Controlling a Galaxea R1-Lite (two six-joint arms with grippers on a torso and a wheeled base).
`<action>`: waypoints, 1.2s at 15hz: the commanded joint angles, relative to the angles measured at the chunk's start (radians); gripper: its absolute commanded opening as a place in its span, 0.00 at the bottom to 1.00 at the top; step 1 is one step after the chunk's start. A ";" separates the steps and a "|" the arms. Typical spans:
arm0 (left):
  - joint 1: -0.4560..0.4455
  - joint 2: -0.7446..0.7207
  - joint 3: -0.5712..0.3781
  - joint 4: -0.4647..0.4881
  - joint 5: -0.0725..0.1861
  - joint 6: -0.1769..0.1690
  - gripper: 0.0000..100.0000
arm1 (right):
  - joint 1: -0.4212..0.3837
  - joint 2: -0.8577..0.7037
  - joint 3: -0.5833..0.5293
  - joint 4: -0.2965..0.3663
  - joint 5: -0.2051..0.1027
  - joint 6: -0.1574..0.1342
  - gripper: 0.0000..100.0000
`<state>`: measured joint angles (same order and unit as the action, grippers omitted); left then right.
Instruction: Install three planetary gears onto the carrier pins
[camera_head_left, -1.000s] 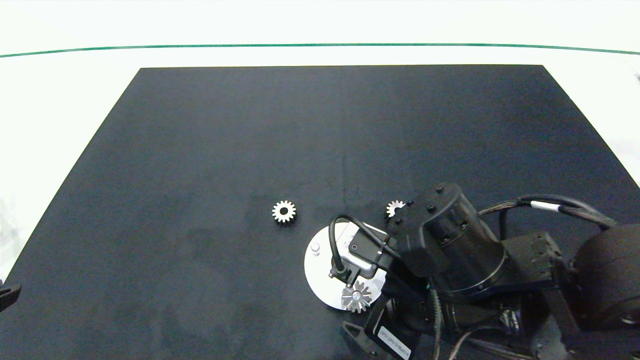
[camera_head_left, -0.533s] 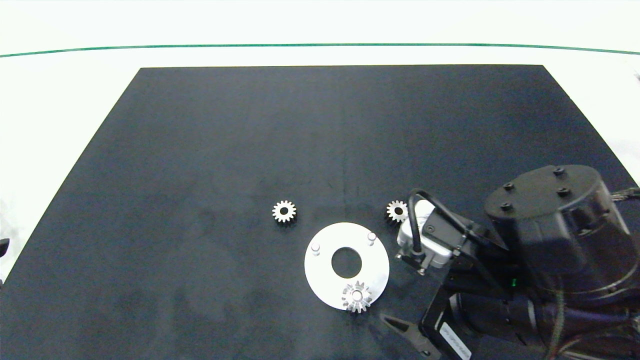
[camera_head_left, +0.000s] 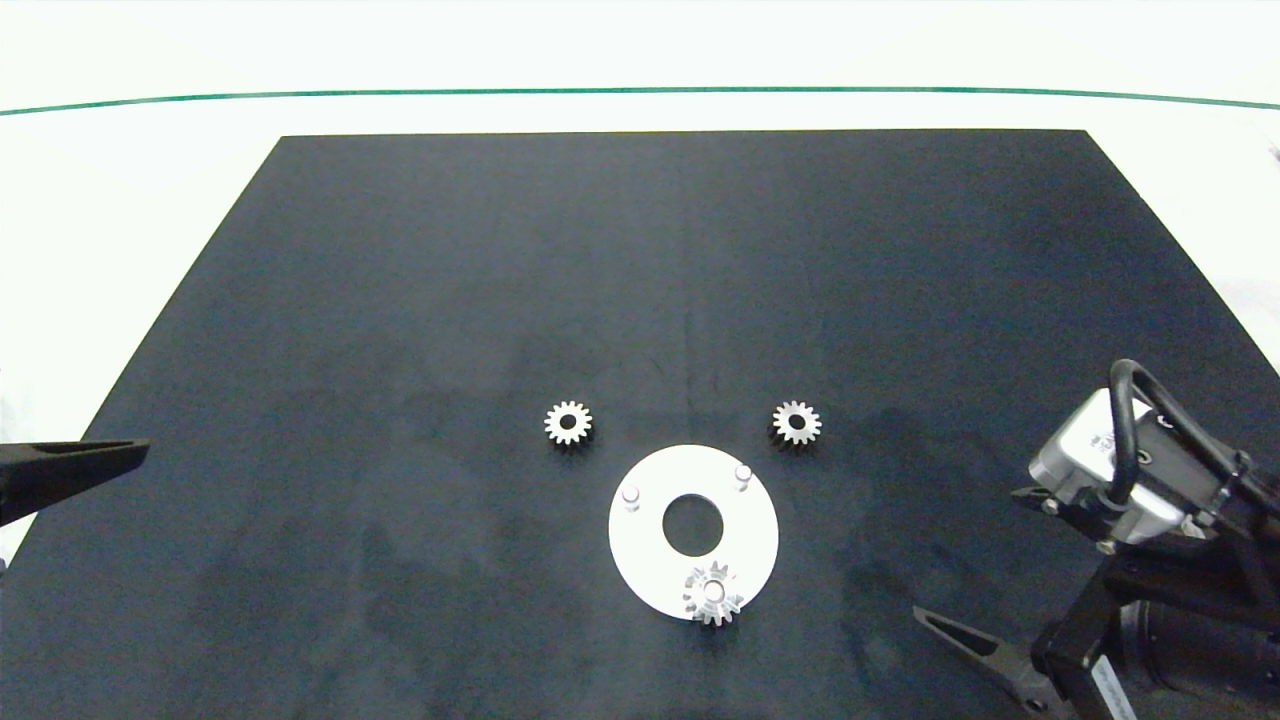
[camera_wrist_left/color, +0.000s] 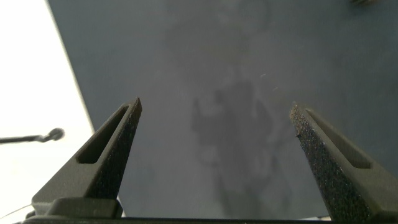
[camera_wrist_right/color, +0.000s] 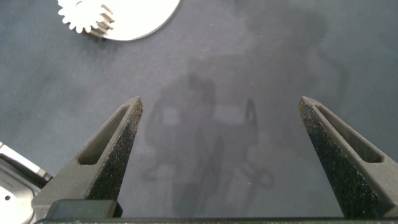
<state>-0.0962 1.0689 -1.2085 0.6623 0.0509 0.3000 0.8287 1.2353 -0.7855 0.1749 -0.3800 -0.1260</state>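
The white carrier disc lies on the black mat near the front, slightly right of centre. One planetary gear sits on its nearest pin and also shows as the seated gear in the right wrist view. Two carrier pins stand bare. Two loose gears lie flat just behind the disc, one to the left and one to the right. My right gripper is open and empty over bare mat, right of the disc. My left gripper hangs open and empty at the mat's left edge.
The black mat covers most of the white table, with a green line along the far side. The right arm and its wrist camera fill the near right corner. One left finger pokes in from the left edge.
The right arm has drawn back from above the disc to the near right corner, uncovering the disc and the right loose gear. The left finger has come further into view.
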 joint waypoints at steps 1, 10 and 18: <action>-0.053 0.149 -0.005 -0.053 -0.032 -0.012 1.00 | -0.003 -0.053 0.040 -0.002 0.003 -0.041 1.00; -0.254 0.479 -0.065 -0.308 -0.068 0.001 1.00 | -0.003 -0.093 0.040 -0.002 0.032 -0.066 1.00; -0.382 0.528 -0.071 -0.308 -0.028 0.002 1.00 | -0.002 -0.134 0.038 -0.002 0.032 -0.080 1.00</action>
<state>-0.4517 1.5913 -1.2749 0.3521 0.0115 0.3006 0.8268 1.1098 -0.7470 0.1726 -0.3462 -0.2045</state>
